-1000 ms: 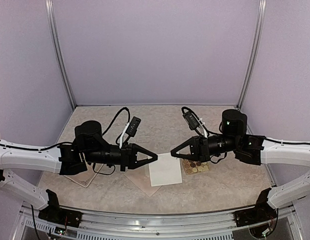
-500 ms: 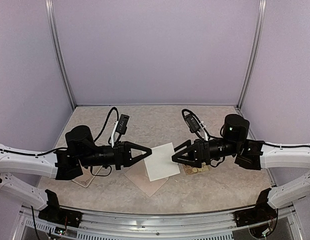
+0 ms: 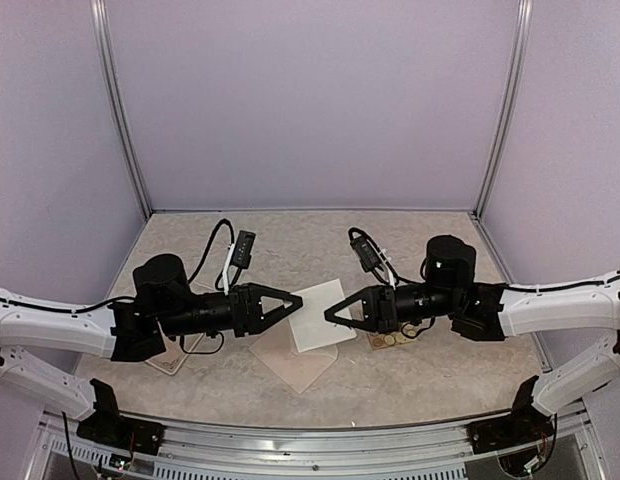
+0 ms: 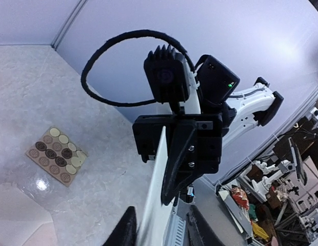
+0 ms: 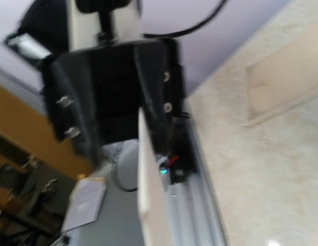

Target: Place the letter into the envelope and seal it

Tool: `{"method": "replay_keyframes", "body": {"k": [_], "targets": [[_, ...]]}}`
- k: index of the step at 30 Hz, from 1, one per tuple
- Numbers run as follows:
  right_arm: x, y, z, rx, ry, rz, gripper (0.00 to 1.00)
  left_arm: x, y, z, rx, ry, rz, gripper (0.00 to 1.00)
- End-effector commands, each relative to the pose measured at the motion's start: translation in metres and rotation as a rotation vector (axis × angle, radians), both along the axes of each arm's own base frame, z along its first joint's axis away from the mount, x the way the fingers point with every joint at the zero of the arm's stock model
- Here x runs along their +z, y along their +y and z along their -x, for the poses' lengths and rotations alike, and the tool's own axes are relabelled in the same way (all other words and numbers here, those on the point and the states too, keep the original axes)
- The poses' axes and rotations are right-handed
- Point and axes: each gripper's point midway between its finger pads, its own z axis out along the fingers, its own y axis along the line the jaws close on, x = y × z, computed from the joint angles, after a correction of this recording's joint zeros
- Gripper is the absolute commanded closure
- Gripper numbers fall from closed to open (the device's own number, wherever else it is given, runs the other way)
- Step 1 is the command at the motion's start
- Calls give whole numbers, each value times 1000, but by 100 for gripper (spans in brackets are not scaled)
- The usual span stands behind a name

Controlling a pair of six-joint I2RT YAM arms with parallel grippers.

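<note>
The right tool [image 3: 328,311] is pinching the thin white letter [image 3: 318,320] tight at its 3 o'clock edge, holding it raised off the marbled tabletop [image 3: 320,235]; the left tool [image 3: 298,300] is standing slightly parted around the letter's 9 o'clock edge; the matte cream-beige envelope [image 3: 290,362], pointed at one end, is lying flat at the letter's 6 o'clock; the left wrist view is showing the whole square sticker card [image 4: 54,155] with its round brown and yellow dots.
</note>
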Motion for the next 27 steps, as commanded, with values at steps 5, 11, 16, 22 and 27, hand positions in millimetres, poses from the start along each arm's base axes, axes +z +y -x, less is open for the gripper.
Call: {"method": "replay_keyframes", "body": {"k": [5,11,16,22,27], "targets": [[-67,-5,-55,-225,27,339,100,-107,33,-40,257,301,-259,36],[-94,-11,-77,-231,37,430,100,-159,46,-48,327,409,-381,26],[-116,-7,-88,-187,52,478,100,-176,48,-50,329,425,-416,21],[-138,-9,-106,-170,71,525,100,-201,54,-56,347,450,-470,20],[-155,-15,-118,-167,110,552,100,-215,54,-58,343,452,-492,19]]}}
